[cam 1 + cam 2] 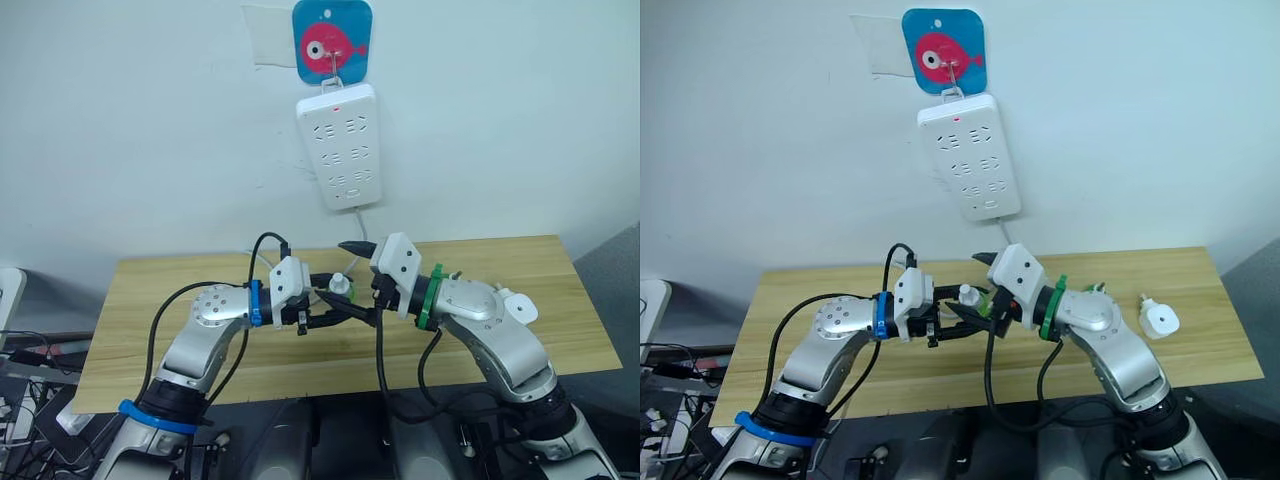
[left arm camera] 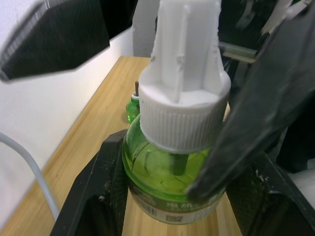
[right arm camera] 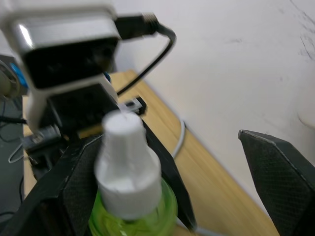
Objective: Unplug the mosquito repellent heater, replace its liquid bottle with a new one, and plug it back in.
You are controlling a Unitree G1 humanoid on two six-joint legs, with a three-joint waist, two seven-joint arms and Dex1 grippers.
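The small white rounded plastic heater (image 1: 1159, 319) lies unplugged on the wooden desk (image 1: 1200, 290), apart from the white wall power strip (image 1: 969, 155). The left pincer (image 2: 167, 196) pinches a capped green liquid bottle (image 2: 170, 167); the right pincer (image 3: 162, 162) straddles its cap, spread. Uncapping, fitting, replugging remain.

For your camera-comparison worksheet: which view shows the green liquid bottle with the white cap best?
The left wrist view: the bottle appears close up, green body, ribbed white cap and label clear, clamped by the left gripper. The right wrist view shows mostly its cap, blurred. In both eye views it is small between the two grippers.
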